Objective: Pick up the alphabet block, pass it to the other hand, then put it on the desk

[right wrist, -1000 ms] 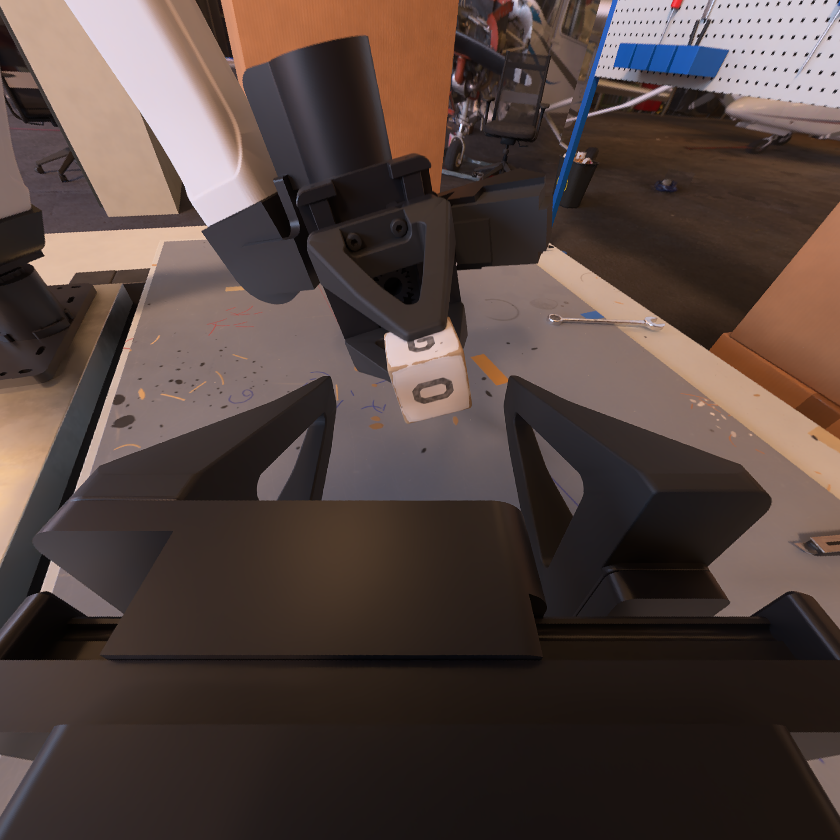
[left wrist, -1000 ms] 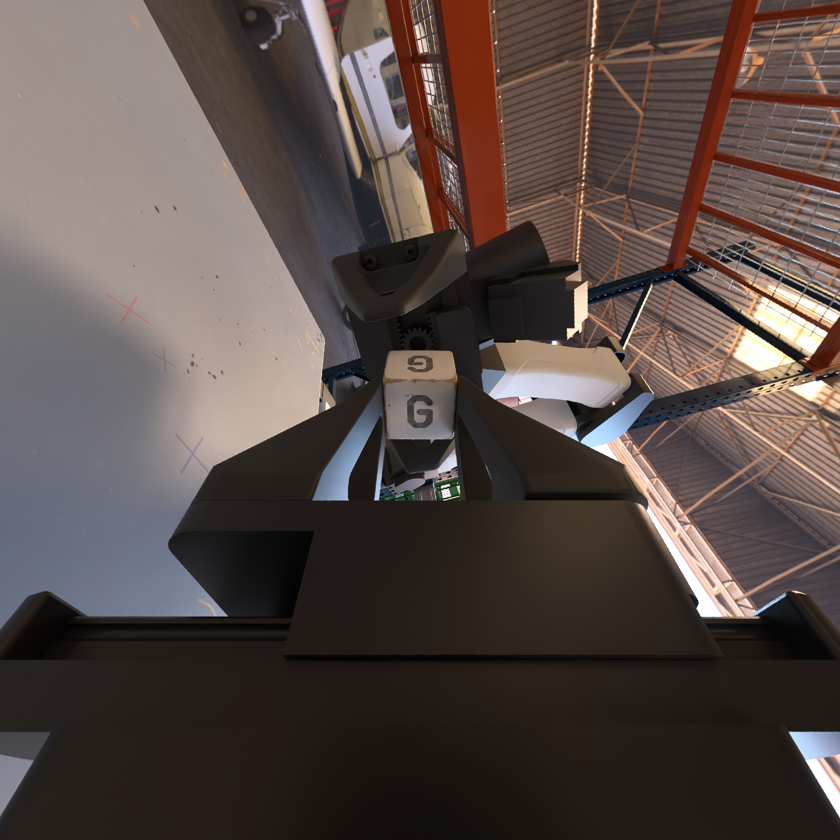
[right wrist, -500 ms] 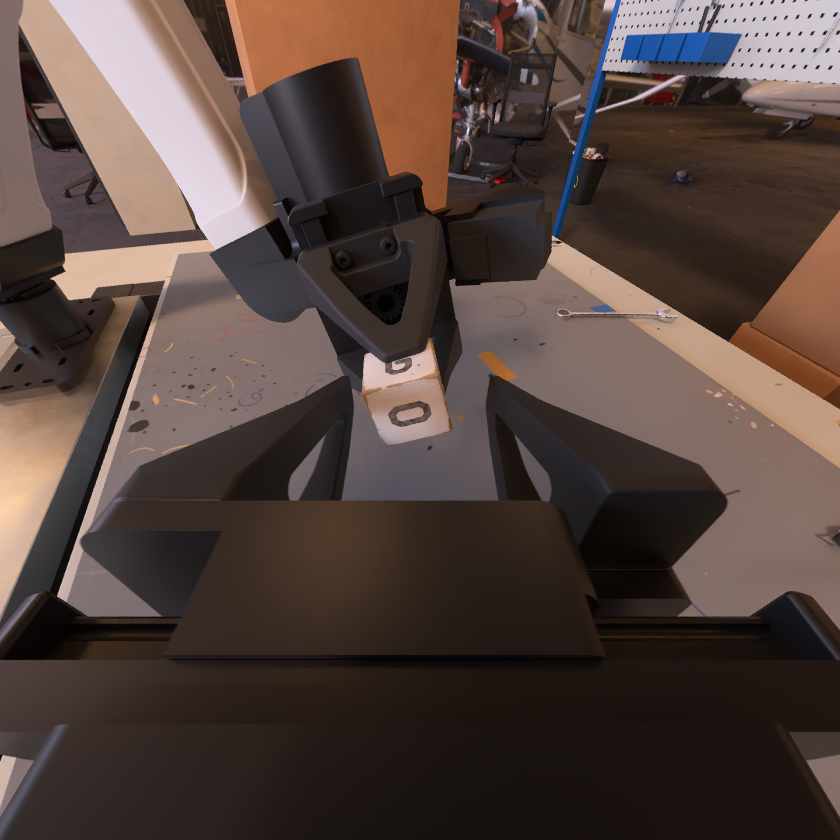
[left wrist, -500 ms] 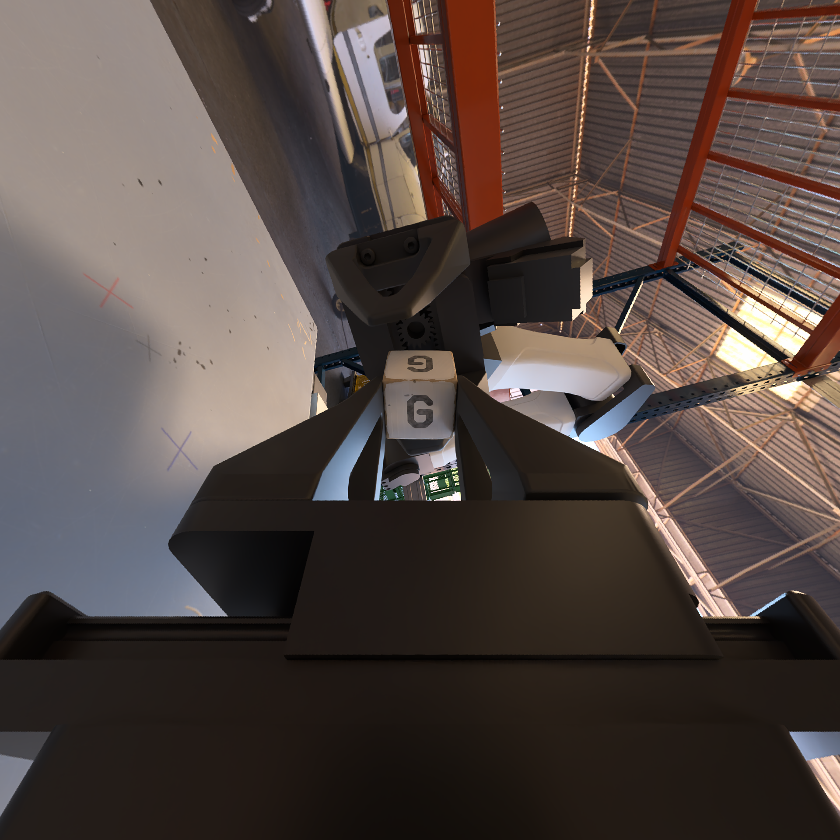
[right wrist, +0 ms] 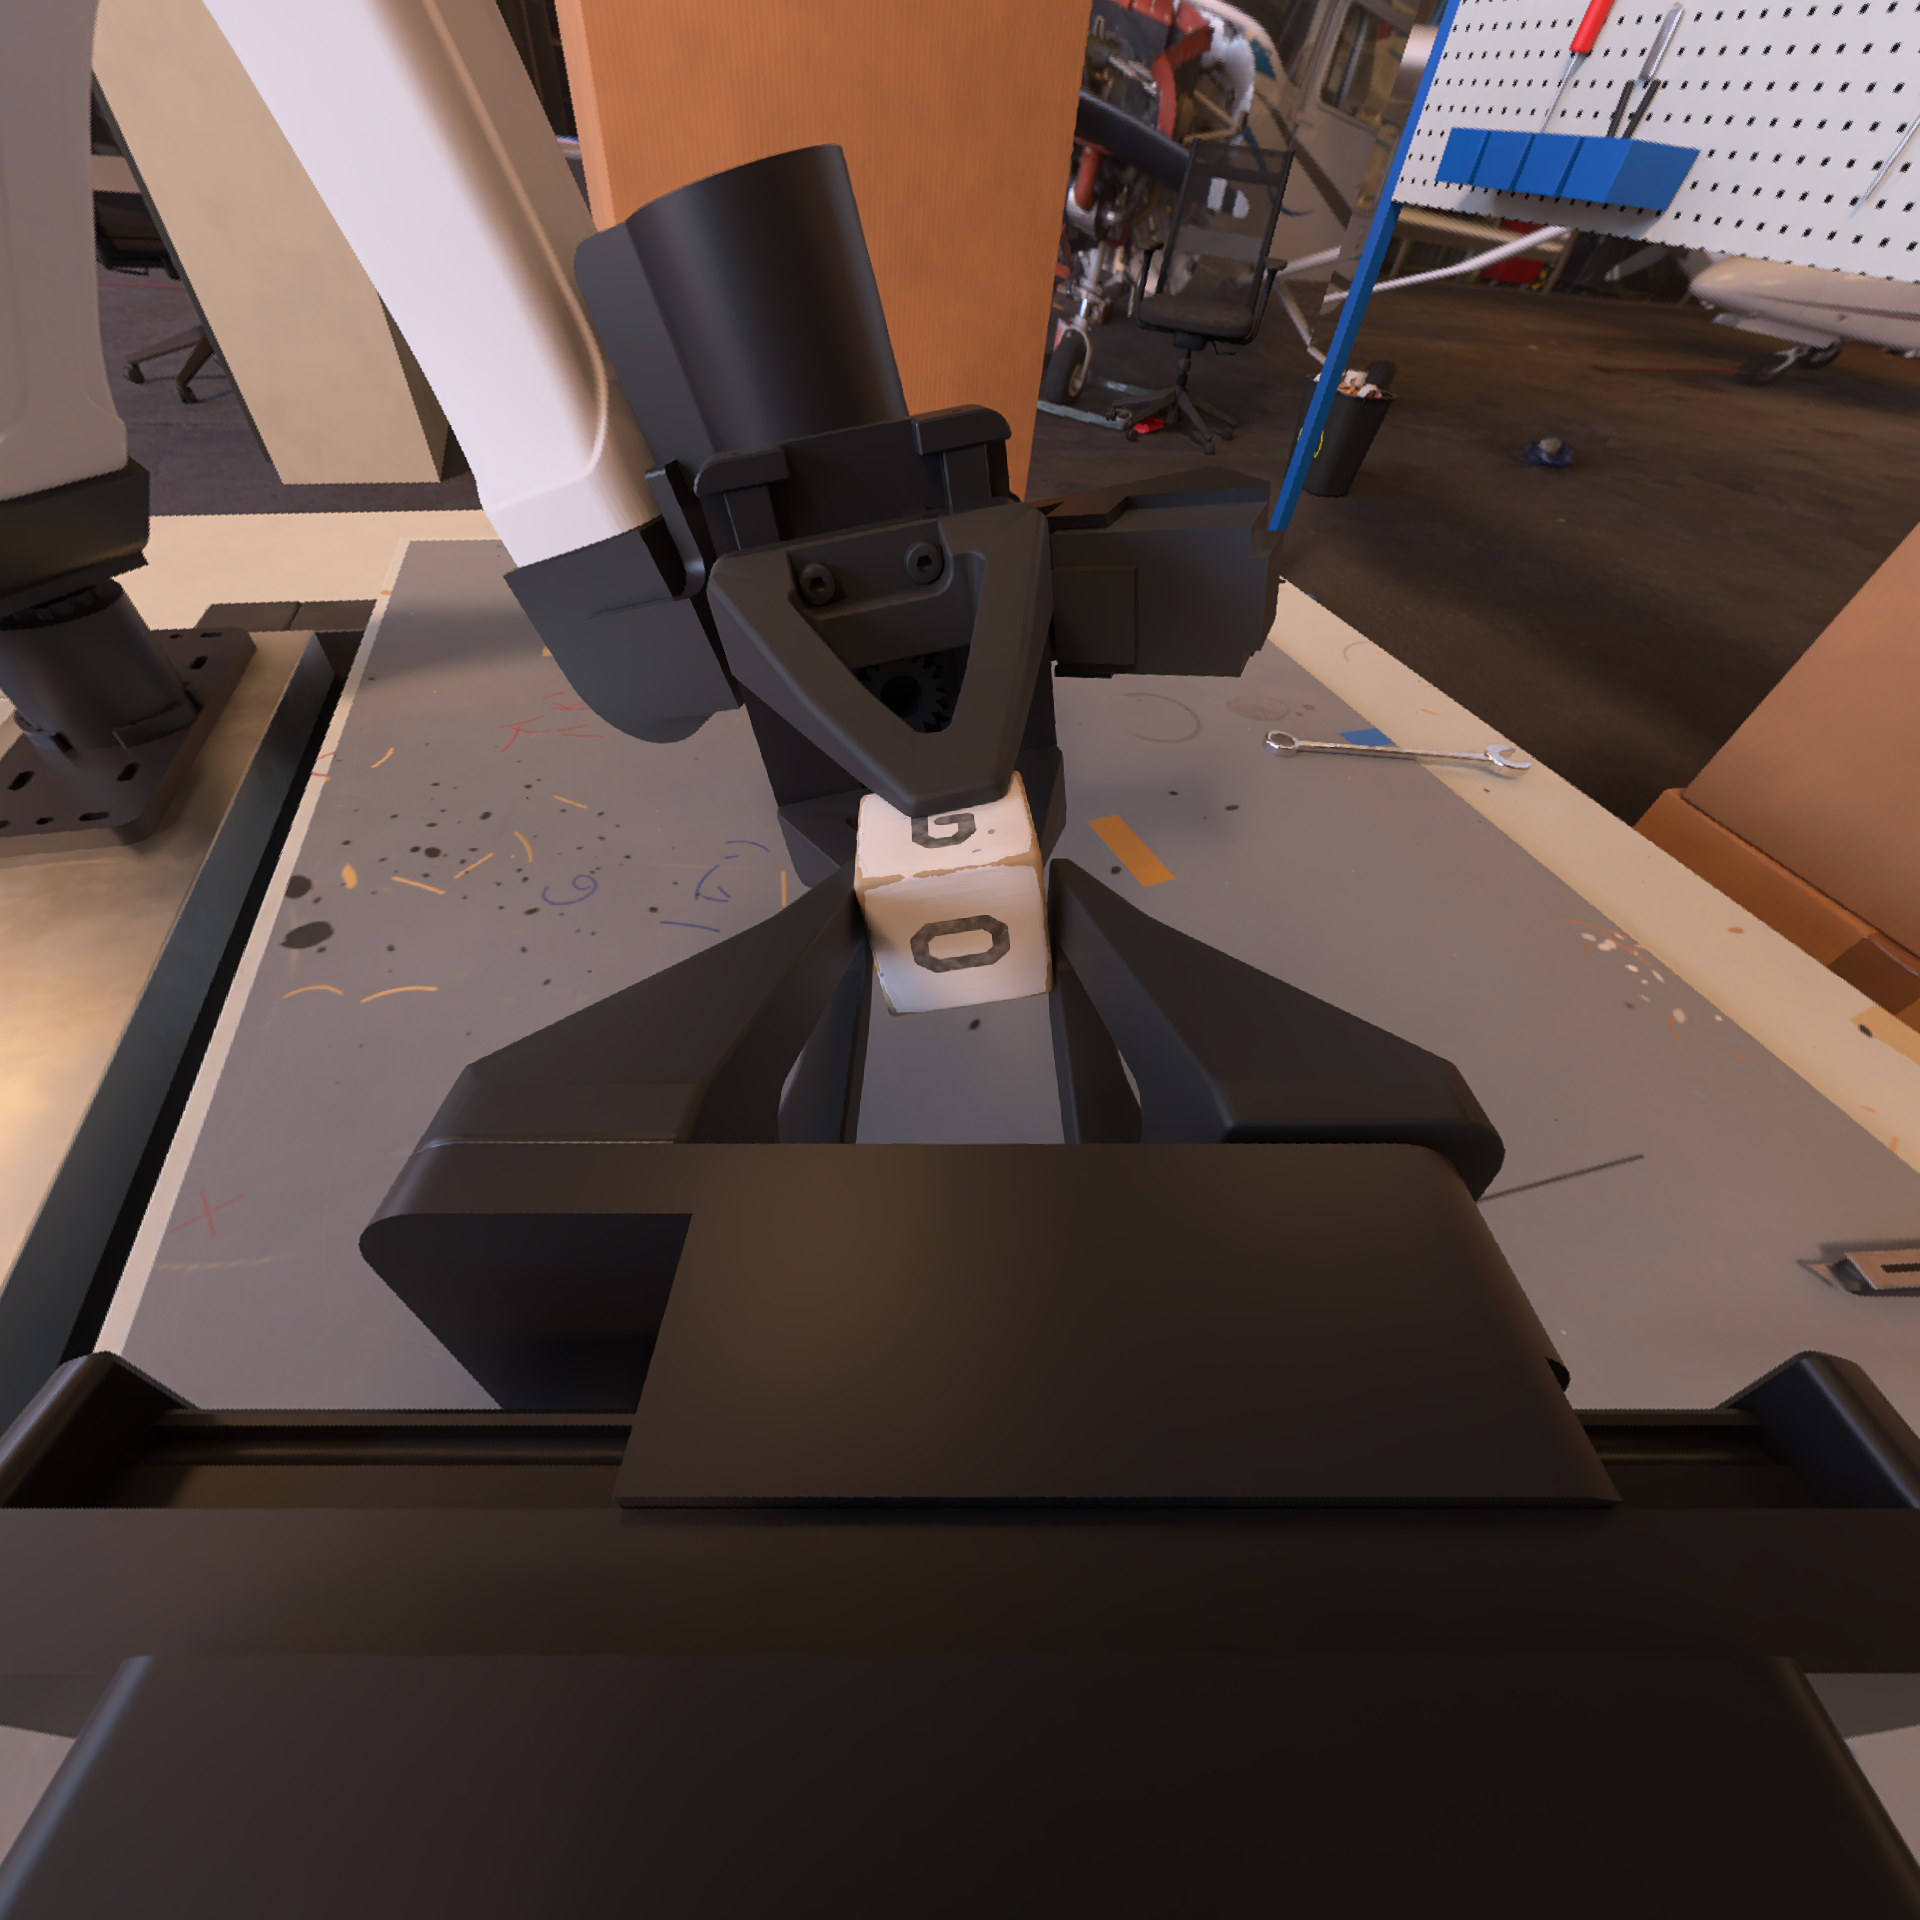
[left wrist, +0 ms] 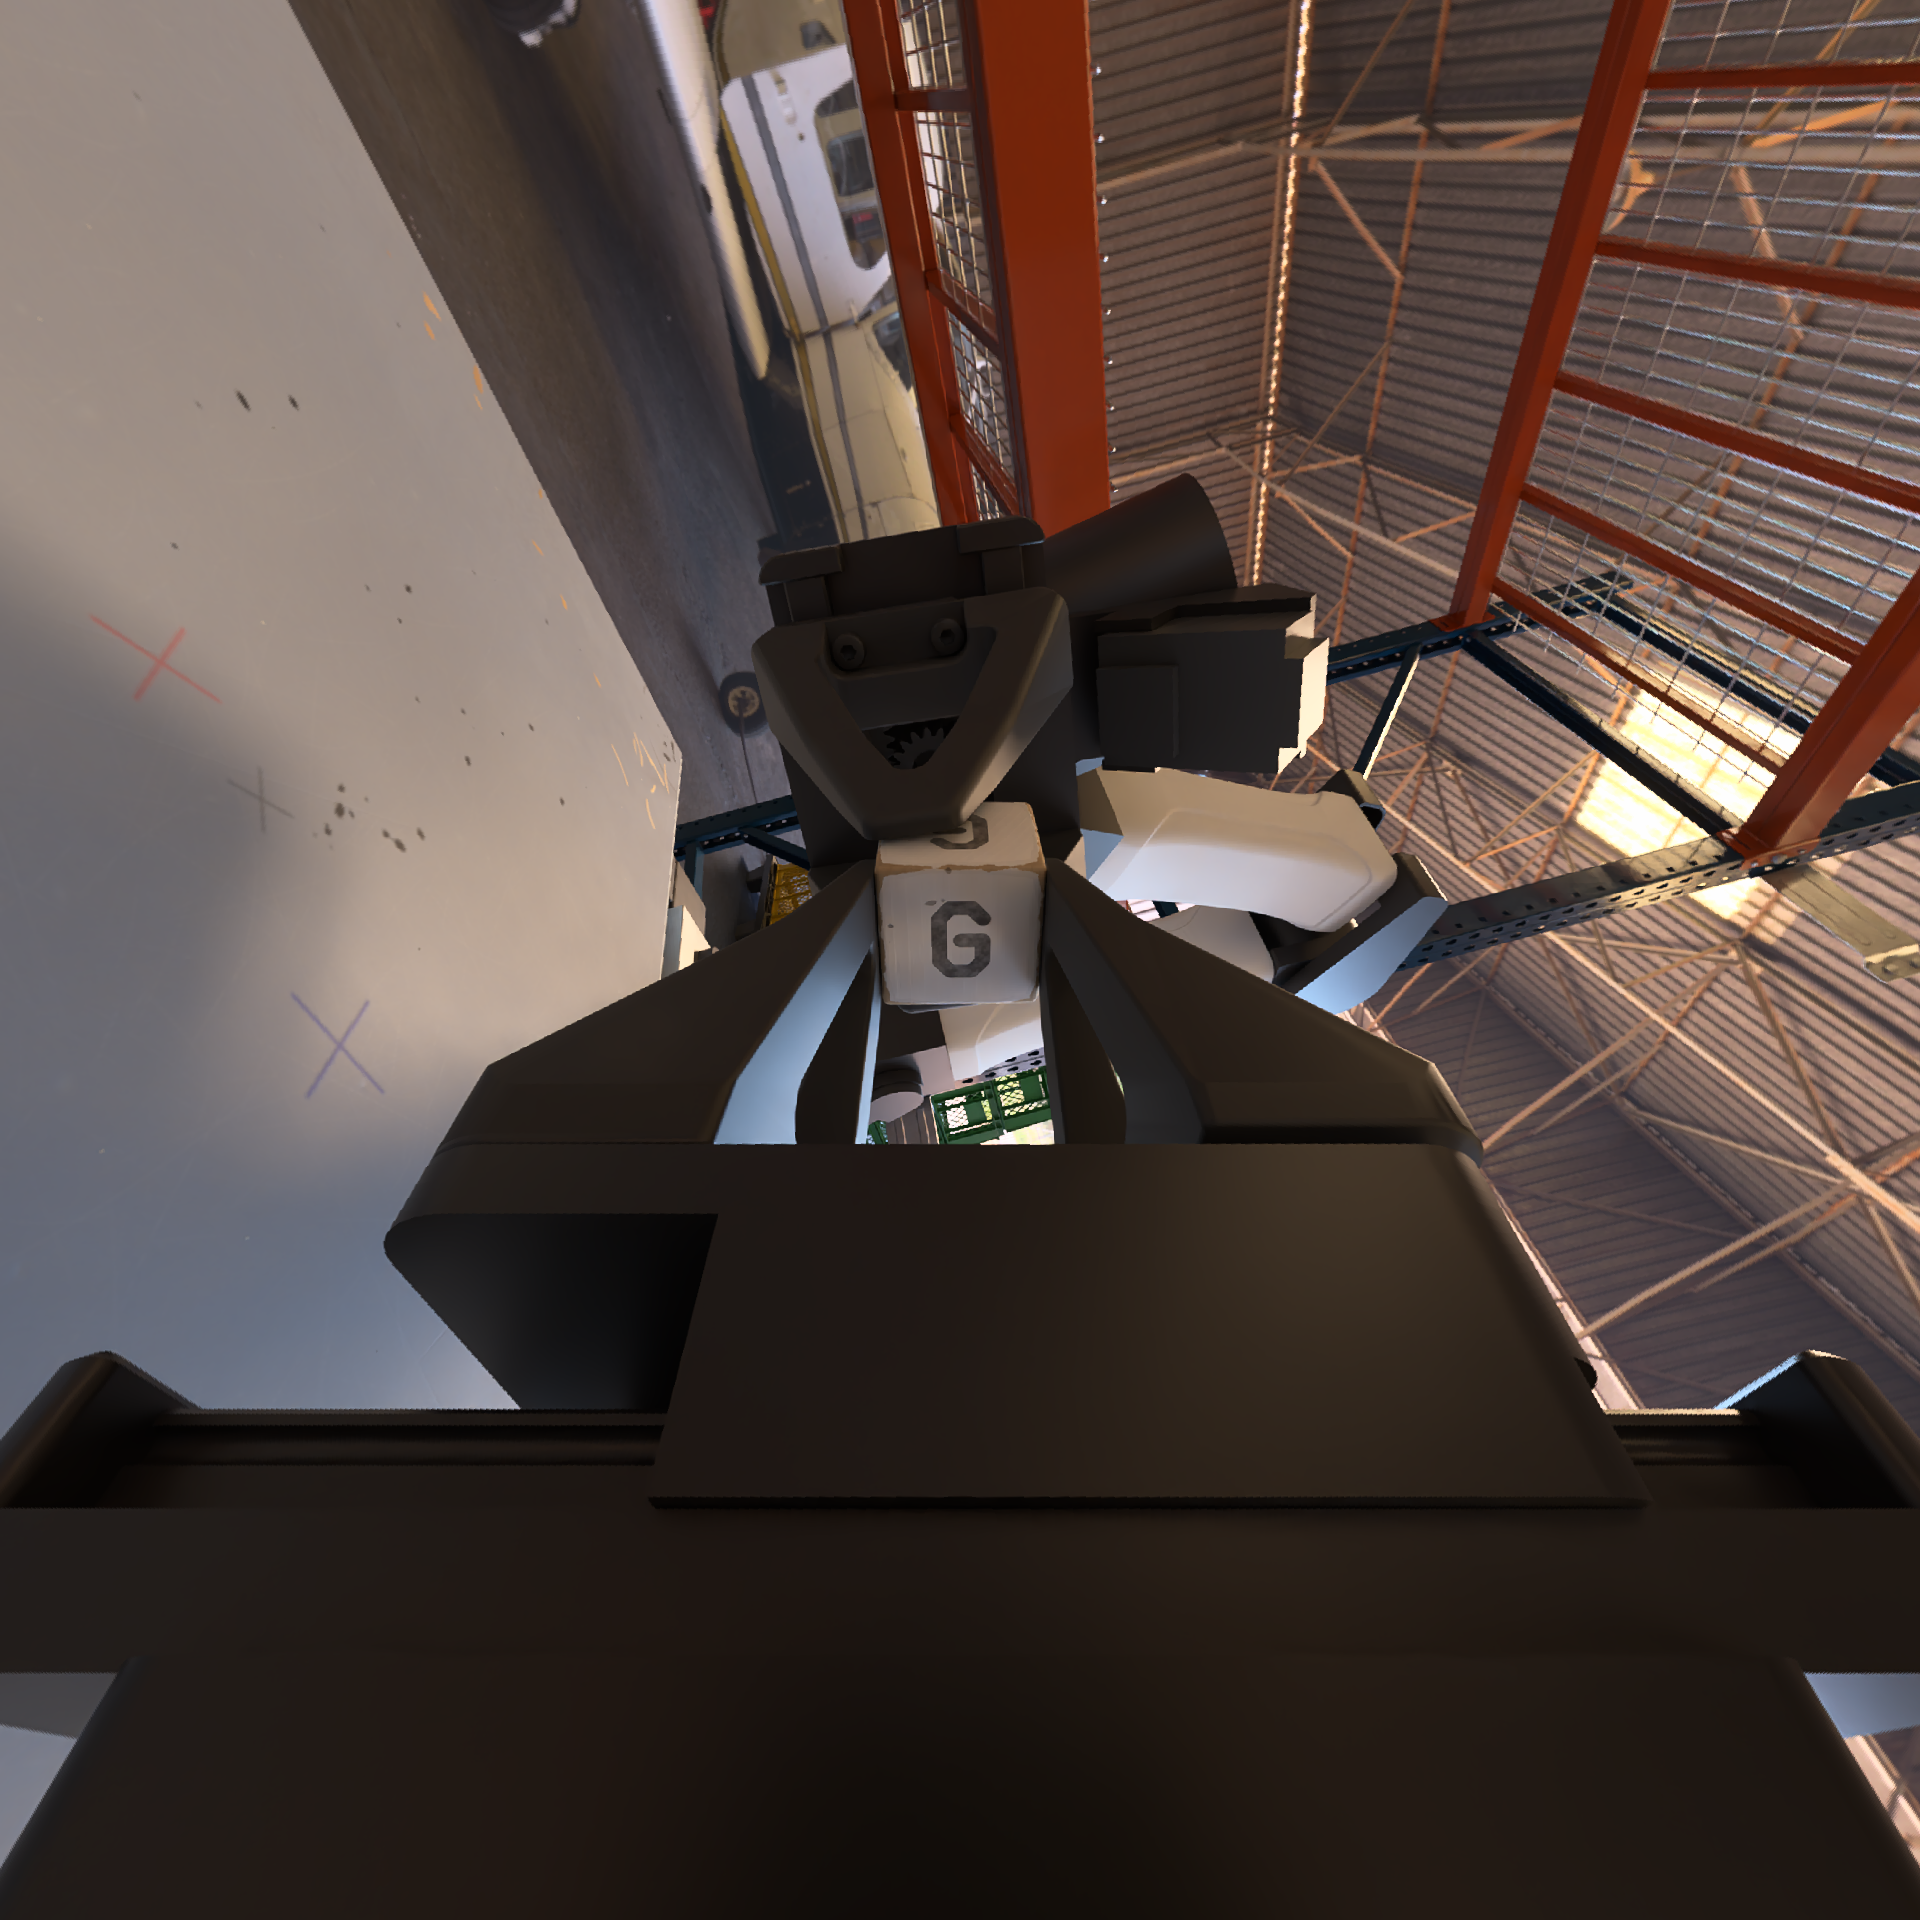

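Block [right wrist: 951, 914] mid-air above desk [right wrist: 436, 1039], pinched by both at once: left gripper [left wrist: 958, 935] fingers closed on its sides, right gripper [right wrist: 954, 940] fingers closed on the other pair of faces.

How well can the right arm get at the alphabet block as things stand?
Very well, it seems: the right gripper has its jaws against two sides of the alphabet block, while the left gripper grips the other pair. Nothing blocks it.
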Motion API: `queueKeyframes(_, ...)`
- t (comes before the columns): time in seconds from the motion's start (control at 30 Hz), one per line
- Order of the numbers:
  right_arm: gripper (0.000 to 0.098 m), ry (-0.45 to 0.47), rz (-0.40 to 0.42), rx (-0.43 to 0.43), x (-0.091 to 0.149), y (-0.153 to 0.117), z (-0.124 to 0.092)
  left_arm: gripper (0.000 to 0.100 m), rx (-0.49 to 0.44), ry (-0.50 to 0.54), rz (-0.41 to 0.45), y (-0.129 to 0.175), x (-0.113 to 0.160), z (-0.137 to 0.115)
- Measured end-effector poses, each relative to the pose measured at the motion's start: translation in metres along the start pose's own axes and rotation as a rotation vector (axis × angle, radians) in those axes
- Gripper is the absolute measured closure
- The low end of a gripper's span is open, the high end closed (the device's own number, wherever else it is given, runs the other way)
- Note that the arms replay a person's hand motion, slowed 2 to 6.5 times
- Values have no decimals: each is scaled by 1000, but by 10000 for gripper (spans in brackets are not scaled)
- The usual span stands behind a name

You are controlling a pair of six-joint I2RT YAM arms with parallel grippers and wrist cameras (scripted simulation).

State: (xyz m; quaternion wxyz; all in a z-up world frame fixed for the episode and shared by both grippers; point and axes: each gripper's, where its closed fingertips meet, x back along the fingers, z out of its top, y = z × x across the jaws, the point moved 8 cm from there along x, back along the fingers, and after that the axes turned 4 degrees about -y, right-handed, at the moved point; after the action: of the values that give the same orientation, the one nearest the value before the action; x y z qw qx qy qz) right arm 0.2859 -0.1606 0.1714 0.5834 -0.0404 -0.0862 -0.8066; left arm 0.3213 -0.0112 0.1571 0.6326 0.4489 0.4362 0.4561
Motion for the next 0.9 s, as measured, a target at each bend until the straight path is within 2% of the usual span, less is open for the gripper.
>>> queueKeyframes(0.17,696,12,18,1,1,-2,5,744,-31,1,-5,5,0,-3)
queueKeyframes(0.23,727,19,15,-9,5,-1,7,656,-68,-3,10,8,1,-6)
queueKeyframes(0.3,728,26,2,-10,10,2,11,540,-104,-6,41,11,3,-10)
queueKeyframes(0.37,728,32,-13,-8,16,4,15,467,-146,-8,86,13,7,-15)
queueKeyframes(0.43,728,37,-28,-4,23,6,19,429,-191,-14,140,14,10,-20)
queueKeyframes(0.63,728,54,-98,-2,51,18,33,420,-343,-20,350,14,25,-43)
queueKeyframes(0.9,728,25,-255,-18,102,40,50,421,-547,-18,636,5,44,-85)
